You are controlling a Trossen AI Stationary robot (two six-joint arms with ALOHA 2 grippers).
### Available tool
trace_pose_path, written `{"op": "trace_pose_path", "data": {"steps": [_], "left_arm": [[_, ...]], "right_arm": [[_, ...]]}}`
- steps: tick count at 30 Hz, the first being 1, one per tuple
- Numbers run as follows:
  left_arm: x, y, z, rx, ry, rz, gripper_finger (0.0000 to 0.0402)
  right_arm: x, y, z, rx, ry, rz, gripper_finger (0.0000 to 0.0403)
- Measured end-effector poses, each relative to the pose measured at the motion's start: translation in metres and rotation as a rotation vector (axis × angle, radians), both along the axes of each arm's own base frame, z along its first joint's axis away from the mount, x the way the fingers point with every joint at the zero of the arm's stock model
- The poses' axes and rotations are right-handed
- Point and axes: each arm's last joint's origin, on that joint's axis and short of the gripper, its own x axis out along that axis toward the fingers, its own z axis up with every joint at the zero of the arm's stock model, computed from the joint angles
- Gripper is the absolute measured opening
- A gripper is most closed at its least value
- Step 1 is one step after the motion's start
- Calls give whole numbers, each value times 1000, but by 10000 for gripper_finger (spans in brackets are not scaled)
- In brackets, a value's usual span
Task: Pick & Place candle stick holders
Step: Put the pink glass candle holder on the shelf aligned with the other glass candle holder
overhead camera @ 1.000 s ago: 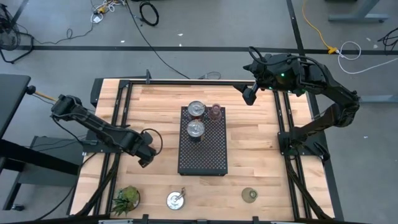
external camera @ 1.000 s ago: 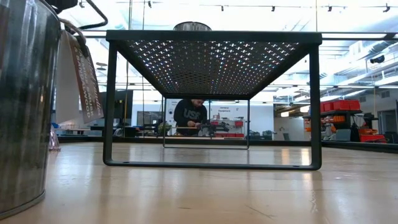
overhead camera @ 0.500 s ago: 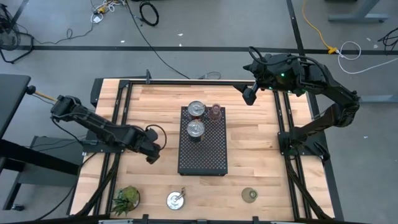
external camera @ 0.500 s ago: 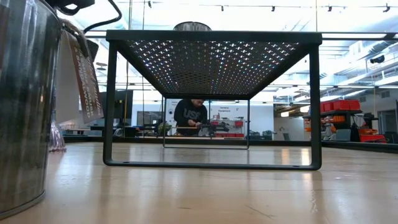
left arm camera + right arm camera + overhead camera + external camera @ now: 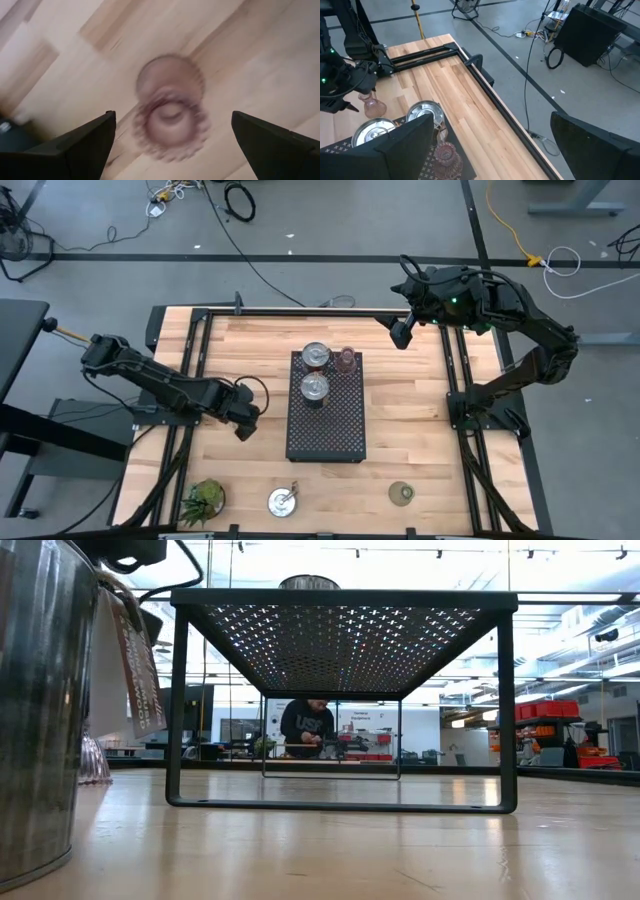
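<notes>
A translucent pink glass holder [image 5: 170, 116] stands on the table just left of the black perforated tray [image 5: 327, 430]. It also shows in the right wrist view [image 5: 371, 106] and in the low view [image 5: 96, 762]. My left gripper [image 5: 245, 422] hangs over it, open, with one finger on either side and apart from it. Two silvery holders [image 5: 316, 356] [image 5: 314, 387] and a second pink one [image 5: 346, 360] stand on the tray's far end. A third silvery holder [image 5: 283, 501] and the olive-green one [image 5: 402, 494] stand near the table's near edge. My right gripper [image 5: 401, 332] waits, open, high over the far right.
A spiky green plant [image 5: 204, 500] stands at the near left corner. A large metal vessel with a hanging tag [image 5: 40, 710] fills the left of the low view. Black frame rails [image 5: 190, 380] run along both table sides. Bare wood [image 5: 405, 415] lies right of the tray.
My left gripper has gone toward the tray, a short way toward the table's right edge. In the low view the pink holder below it shows farther toward the tray than before, with its foot at table level.
</notes>
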Motion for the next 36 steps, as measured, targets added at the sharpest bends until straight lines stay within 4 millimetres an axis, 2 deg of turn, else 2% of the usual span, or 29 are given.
{"op": "trace_pose_path", "data": {"steps": [7, 13, 17, 24, 29, 36], "left_arm": [[-5, -1, 0, -60, 62, -6, 398], [10, -6, 1, -120, -90, -9, 398], [14, -9, 2, -179, -115, -21, 398], [14, -9, 2, -160, -117, -27, 398], [15, -12, 2, -127, -140, -87, 398], [11, -28, 3, -81, -173, -184, 398]], "right_arm": [[0, 0, 0, 0, 0, 0, 400], [1, 0, -1, 1, 2, -1, 400], [6, -1, -12, 8, 41, -3, 400], [21, -3, -34, 10, 75, -1, 400], [23, -3, -29, -2, 24, 1, 400], [18, -3, -23, -23, -6, 10, 400]]}}
